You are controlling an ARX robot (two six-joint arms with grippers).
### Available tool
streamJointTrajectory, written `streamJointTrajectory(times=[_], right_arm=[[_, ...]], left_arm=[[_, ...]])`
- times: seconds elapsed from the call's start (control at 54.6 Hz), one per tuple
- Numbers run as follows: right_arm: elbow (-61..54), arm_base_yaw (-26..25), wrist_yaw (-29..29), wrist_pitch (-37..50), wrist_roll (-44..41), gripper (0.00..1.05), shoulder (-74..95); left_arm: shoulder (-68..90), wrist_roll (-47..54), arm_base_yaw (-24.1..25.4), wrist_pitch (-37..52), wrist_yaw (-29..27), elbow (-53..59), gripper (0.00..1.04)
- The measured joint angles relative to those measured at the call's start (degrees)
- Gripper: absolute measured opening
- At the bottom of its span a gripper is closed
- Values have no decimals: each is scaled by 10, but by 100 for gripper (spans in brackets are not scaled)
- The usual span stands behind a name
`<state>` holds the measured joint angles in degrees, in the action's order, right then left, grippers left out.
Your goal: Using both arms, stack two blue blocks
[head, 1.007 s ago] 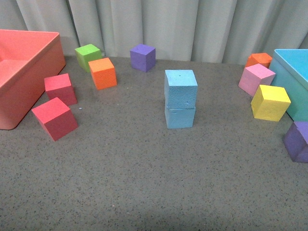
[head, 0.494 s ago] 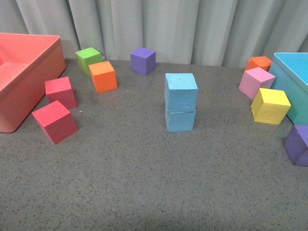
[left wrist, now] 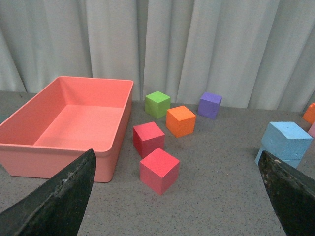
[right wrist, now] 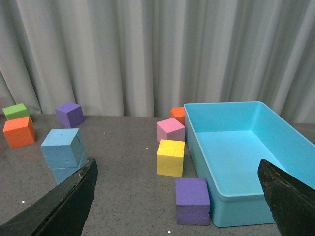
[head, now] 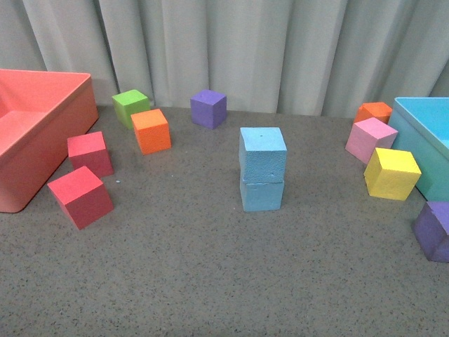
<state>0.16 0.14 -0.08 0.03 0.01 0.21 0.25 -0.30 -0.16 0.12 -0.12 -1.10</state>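
Over the last second the front view has tilted slightly; nothing on the grey surface (head: pixel 210 281) has shifted. The red bin (left wrist: pixel 74 118) and turquoise bin (right wrist: pixel 236 152) are both empty. Centrally, the upper blue block (head: pixel 262 153) sits on the lower blue block (head: pixel 262 195), so the stacking looks finished. Left hand (left wrist: pixel 182 196) and right hand (right wrist: pixel 177 196) are spread wide, holding nothing.

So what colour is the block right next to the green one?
Orange. The orange block sits beside the green block, clearest in the front view.
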Motion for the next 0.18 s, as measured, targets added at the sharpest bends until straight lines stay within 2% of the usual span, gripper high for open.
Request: streamJointTrajectory(times=[0.183], right_arm=[[0,0,0,0,0,95,0]], left_arm=[[0,0,0,0,0,0,98]])
